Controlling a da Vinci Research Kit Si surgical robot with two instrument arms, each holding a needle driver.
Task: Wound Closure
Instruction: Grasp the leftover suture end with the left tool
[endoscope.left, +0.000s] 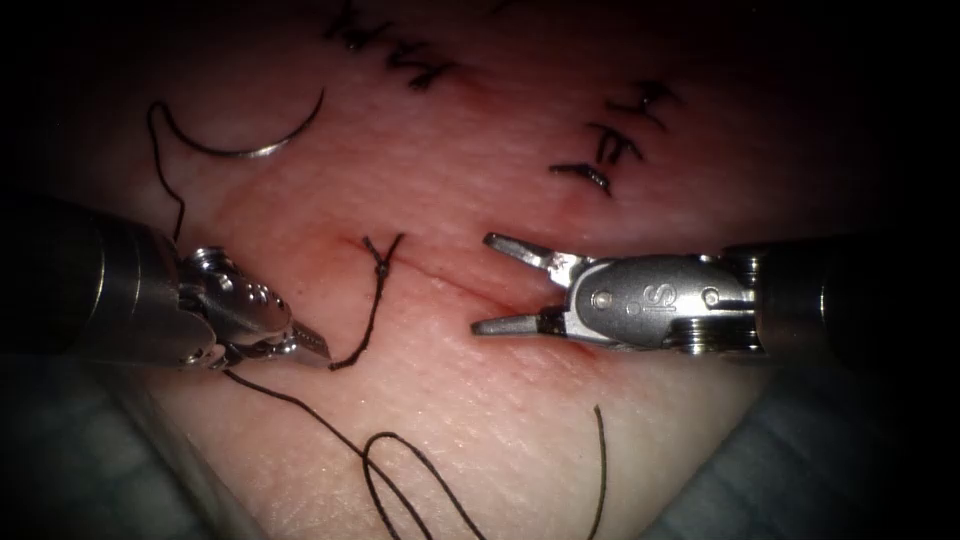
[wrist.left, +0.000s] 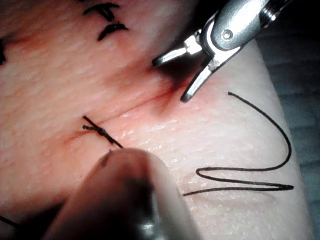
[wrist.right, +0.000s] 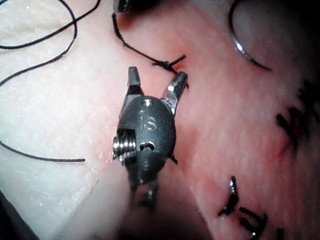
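The curved needle (endoscope.left: 245, 148) lies free on the tissue (endoscope.left: 500, 400), up and left of the cut (endoscope.left: 450, 282), in neither tool. It is also seen in the right wrist view (wrist.right: 245, 49). A knot (endoscope.left: 381, 266) sits on the cut's left end. From the knot, a short strand of thread (endoscope.left: 374, 312) runs down to my left tool (endoscope.left: 318, 348), whose jaws are shut on its end. My right tool (endoscope.left: 483, 284) hovers over the cut just right of the knot, jaws wide open and holding nothing. The left wrist view shows the right tool (wrist.left: 170, 80) beyond the knot (wrist.left: 97, 131). In the right wrist view it (wrist.right: 156, 75) sits close to the knot (wrist.right: 162, 63).
Long thread from the needle passes behind the left tool and lies in loose loops (endoscope.left: 400, 480) on the near tissue, also seen in the left wrist view (wrist.left: 250, 175). Older dark stitches (endoscope.left: 610, 140) sit on the far tissue. Red fluid tints the cut's edges.
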